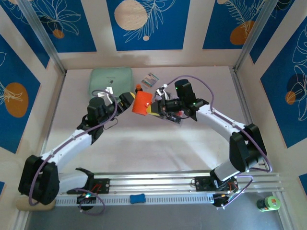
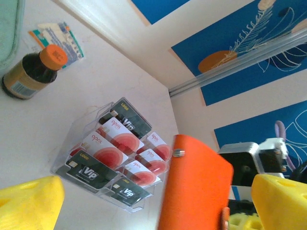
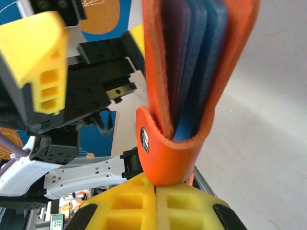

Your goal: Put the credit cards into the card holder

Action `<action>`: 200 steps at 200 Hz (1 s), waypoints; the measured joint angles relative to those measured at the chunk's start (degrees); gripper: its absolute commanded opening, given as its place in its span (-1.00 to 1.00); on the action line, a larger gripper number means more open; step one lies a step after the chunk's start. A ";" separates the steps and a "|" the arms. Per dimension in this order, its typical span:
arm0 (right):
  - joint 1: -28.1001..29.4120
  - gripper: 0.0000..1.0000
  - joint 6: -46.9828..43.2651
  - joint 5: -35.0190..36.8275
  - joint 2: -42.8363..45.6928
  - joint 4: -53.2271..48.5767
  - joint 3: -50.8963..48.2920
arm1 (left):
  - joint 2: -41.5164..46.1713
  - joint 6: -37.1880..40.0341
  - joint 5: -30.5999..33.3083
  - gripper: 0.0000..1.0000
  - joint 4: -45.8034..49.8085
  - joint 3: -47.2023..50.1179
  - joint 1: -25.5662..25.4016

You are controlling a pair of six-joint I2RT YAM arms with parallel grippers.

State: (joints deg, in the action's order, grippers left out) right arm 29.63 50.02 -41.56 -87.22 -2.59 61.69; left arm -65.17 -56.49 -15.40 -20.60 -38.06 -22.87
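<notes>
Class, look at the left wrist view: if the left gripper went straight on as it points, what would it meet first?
Probably the orange card holder, just ahead of the left gripper between its open fingers, though depth is unclear.

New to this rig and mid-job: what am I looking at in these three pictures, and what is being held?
A left arm and a right arm are bolted at the near edge of a table. The top view looks down from behind them; the other two pictures come from a camera on each wrist. The right gripper is shut on the orange card holder, lifted and slightly open. The left gripper is open and empty, close to it. The credit cards lie in a clear tray on the table. Farther back are a bottle, a patterned packet and a green pouch.
</notes>
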 measured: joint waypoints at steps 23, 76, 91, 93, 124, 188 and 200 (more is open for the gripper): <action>0.13 -1.00 0.04 -0.02 0.00 0.17 -0.37 | 1.62 3.23 0.46 1.00 2.80 -0.44 0.00; 0.76 -1.00 1.49 -0.11 0.00 2.19 -0.59 | -1.64 8.52 -2.16 1.00 5.75 -3.26 0.00; 0.98 -1.00 1.68 -0.37 0.00 2.38 -0.59 | -3.32 8.63 -3.26 1.00 5.42 -3.32 0.00; 1.03 -1.00 1.68 -0.39 0.00 2.40 -0.59 | -3.52 8.61 -3.41 1.00 5.38 -3.32 0.00; 1.95 -1.00 1.73 -0.72 -0.04 2.64 -0.59 | -5.66 7.85 -5.14 0.93 2.54 -3.32 0.00; 3.06 -1.00 1.73 -0.94 -1.01 2.86 -0.59 | -7.04 4.09 -8.46 0.40 -6.01 -3.06 0.00; 3.06 -1.00 1.73 -0.94 -1.09 2.95 -0.59 | -7.19 3.58 -8.79 0.39 -7.41 -2.54 0.00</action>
State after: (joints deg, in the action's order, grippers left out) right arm 32.69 51.75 -42.50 -88.31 0.36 61.10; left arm -72.36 -52.90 -24.18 -28.01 -40.60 -22.87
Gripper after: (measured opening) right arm 0.044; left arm 0.701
